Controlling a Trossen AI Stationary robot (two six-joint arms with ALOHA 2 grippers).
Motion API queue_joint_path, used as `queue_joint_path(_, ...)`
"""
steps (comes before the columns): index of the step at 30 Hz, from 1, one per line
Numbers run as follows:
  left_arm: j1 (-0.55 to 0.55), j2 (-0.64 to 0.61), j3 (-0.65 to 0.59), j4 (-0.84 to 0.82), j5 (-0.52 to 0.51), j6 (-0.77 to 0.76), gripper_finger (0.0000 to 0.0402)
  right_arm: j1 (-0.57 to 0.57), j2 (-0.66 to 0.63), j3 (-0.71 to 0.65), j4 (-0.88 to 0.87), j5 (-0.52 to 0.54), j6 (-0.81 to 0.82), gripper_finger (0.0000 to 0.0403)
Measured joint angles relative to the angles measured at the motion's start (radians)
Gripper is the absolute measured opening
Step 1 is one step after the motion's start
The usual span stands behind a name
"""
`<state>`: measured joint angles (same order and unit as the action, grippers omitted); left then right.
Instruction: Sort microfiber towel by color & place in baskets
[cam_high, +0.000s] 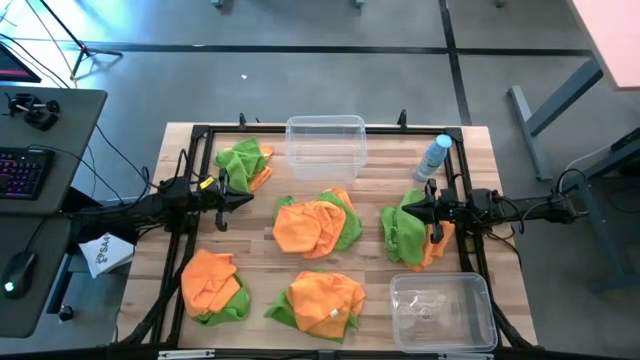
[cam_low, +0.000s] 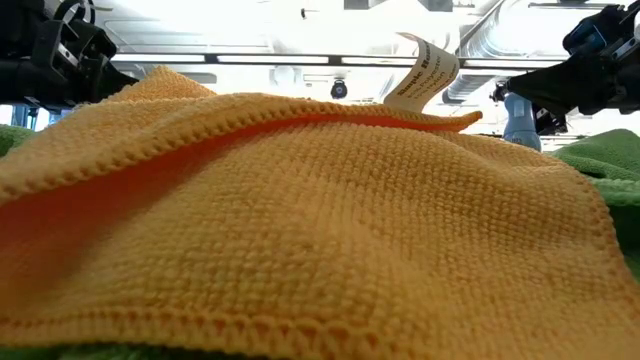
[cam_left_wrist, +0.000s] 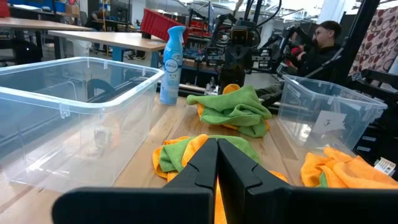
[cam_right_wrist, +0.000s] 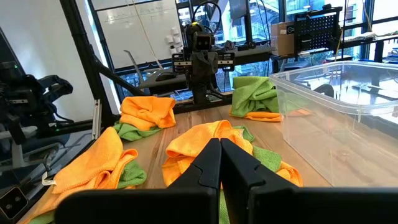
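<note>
Fingers (cam_left_wrist: 216, 163) pressed together on both arms, nubbly orange cloth (cam_low: 300, 230), clear rounded tubs (cam_high: 326, 146).

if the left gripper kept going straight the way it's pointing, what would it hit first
Probably the middle orange and green towel pile, lying just ahead of the shut left gripper. How high the gripper sits above it is unclear, so it might pass over.

Five crumpled heaps of microfiber towel on the table, orange and green mixed: far left (cam_high: 244, 161), center (cam_high: 316, 224), right (cam_high: 412, 232), near left (cam_high: 213, 286), near center (cam_high: 322, 303). Two clear baskets, upright, no cloths inside: one far center (cam_high: 326, 146), one near right (cam_high: 441, 310).
</note>
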<state>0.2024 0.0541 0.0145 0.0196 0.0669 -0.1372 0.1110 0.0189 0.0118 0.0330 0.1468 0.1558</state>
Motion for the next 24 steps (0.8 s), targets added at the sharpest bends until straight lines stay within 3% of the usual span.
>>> queue_joint_path(24, 0.000, 0.000, 0.000, 0.000, 0.000, 0.000, 0.0000, 0.000, 0.000, 0.000, 0.000, 0.010, 0.001, 0.0000)
